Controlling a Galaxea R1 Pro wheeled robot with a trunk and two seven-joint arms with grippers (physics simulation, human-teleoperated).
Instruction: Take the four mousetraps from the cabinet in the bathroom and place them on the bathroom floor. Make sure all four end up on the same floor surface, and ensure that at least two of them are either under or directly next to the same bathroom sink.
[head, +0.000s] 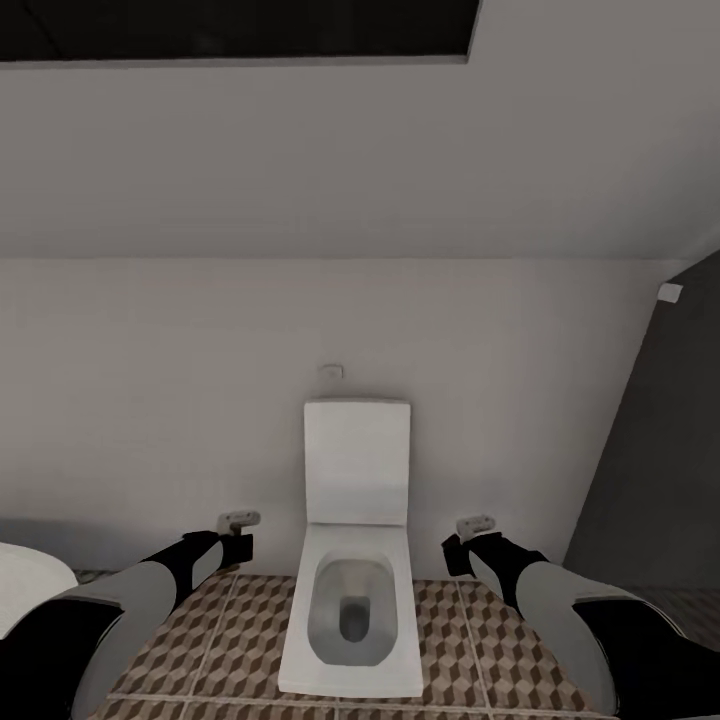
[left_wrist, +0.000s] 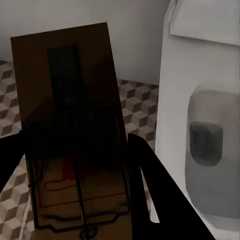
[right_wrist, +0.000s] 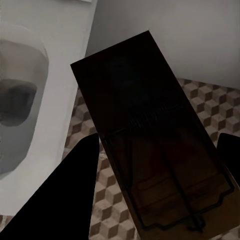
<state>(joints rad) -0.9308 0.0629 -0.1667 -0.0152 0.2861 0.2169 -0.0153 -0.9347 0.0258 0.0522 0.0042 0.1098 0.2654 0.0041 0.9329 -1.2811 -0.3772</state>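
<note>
A mousetrap (left_wrist: 70, 100), a brown wooden board with dark wire parts, is clamped in my left gripper (left_wrist: 75, 150), which is shut on it. My right gripper (right_wrist: 157, 155) is shut on a second mousetrap (right_wrist: 135, 90). In the head view both arms reach forward. The left gripper (head: 235, 537) with its mousetrap (head: 240, 518) is left of the toilet, and the right gripper (head: 465, 545) with its mousetrap (head: 475, 523) is right of it. Both hang above the cube-patterned bathroom floor (head: 460, 640). The cabinet and the bathroom sink are out of view.
A white toilet (head: 355, 600) with its lid raised stands straight ahead against the pale wall (head: 150, 400), between my two arms. A white rounded fixture (head: 25, 580) shows at the left edge. A dark grey wall (head: 650, 480) closes the right side.
</note>
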